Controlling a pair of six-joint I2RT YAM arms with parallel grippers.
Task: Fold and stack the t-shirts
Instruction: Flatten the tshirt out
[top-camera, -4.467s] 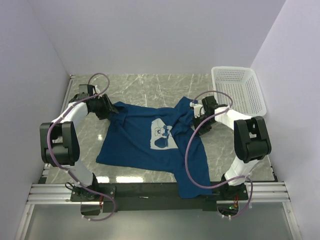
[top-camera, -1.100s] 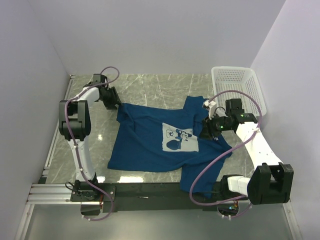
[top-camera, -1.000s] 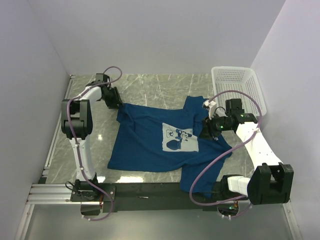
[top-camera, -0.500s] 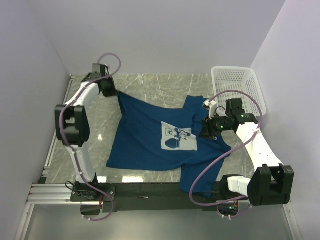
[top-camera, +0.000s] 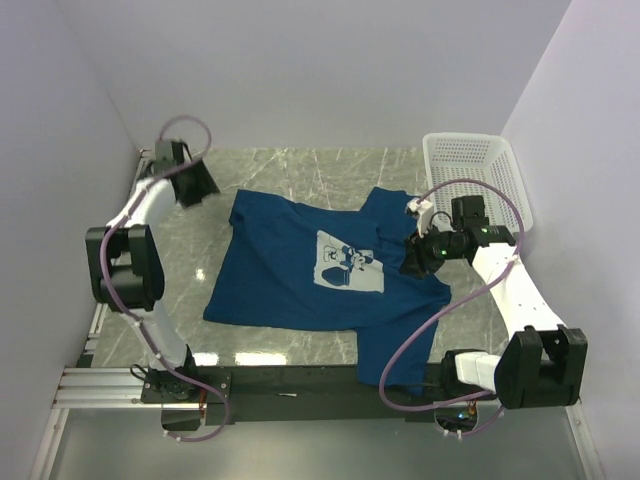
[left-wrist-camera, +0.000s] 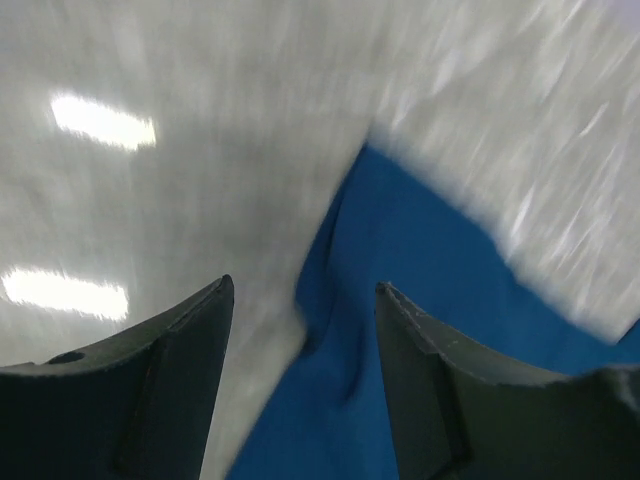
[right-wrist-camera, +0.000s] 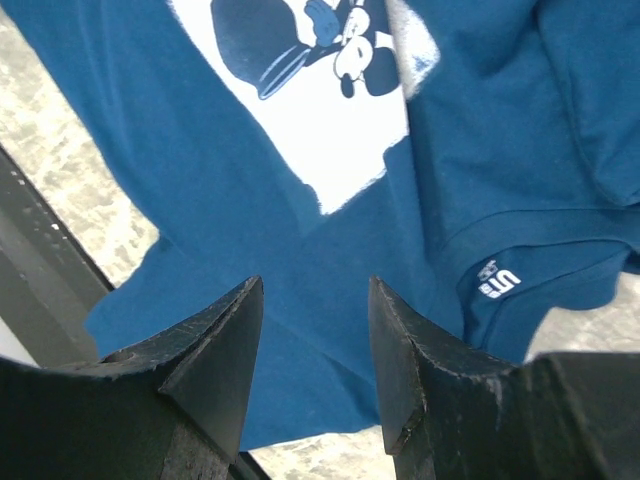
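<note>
**A:** What is the left hand (top-camera: 203, 188) doing?

**B:** It is released. Its two fingers (left-wrist-camera: 180, 390) stand apart with nothing between them. It hangs over bare counter (top-camera: 300, 170) at the far left.

**A:** And the t-shirt (top-camera: 290, 275)?

**B:** It lies spread on the counter with the print (top-camera: 350, 263) facing up. Its nearest corner is just to the right of the left hand and not touching it. In the left wrist view, which is blurred, blue cloth shows ahead of the fingers and below them.

**A:** What about the right hand (top-camera: 413, 258)?

**B:** It is over the shirt's right shoulder, by the sleeve. Its fingers (right-wrist-camera: 210, 350) are parted too, and the cloth seen in the gap lies flat, not pinched. I cannot tell whether the tips press on the fabric. From that wrist, the print is ahead of the fingers and a small neck label sits off to their right.

**A:** Anything else close by?

**B:** A white mesh basket (top-camera: 478, 180) stands beyond the right hand, toward the far right corner and clear of the shirt. On the near side of that hand, one corner of the shirt hangs over the counter's front edge.
</note>
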